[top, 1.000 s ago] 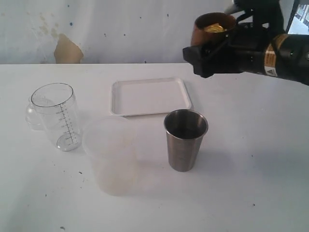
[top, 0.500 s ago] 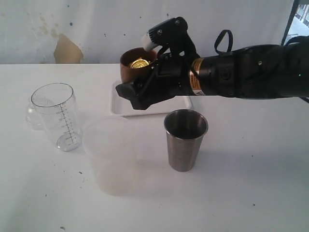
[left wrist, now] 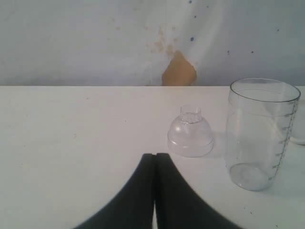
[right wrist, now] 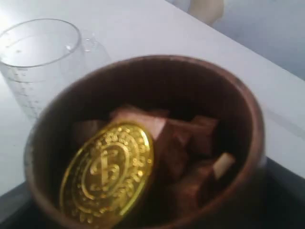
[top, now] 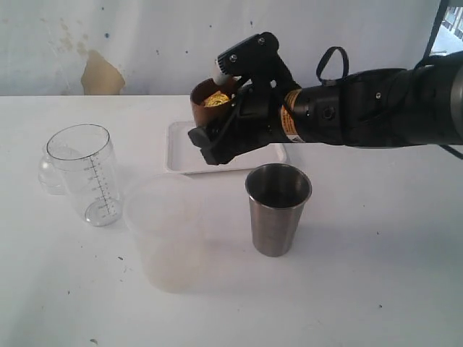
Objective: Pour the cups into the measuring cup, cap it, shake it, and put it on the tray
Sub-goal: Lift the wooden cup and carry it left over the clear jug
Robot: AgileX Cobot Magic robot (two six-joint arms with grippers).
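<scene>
My right gripper (top: 210,134) is shut on the brown wooden cup (top: 212,103), held in the air above the white tray (top: 189,148). Inside the wooden cup (right wrist: 143,143) lie a gold coin (right wrist: 110,176) and brown chunks. The steel tumbler (top: 278,208) stands upright in front of the tray. At the left stands the clear measuring cup (top: 85,173) with its black scale, empty; it also shows beyond the wooden cup (right wrist: 35,59). My left gripper (left wrist: 155,156) is shut and empty, high over the table near the measuring cup (left wrist: 259,133).
A big frosted plastic tub (top: 170,231) stands between the measuring cup and the tumbler. A clear domed cap (left wrist: 190,137) rests on the table beside the measuring cup. The wall behind has a brown patch (top: 100,74).
My right arm carried the wooden cup from the upper right to the left and down, over the tray. In the last half second it shifted slightly and the cup tilted a little.
</scene>
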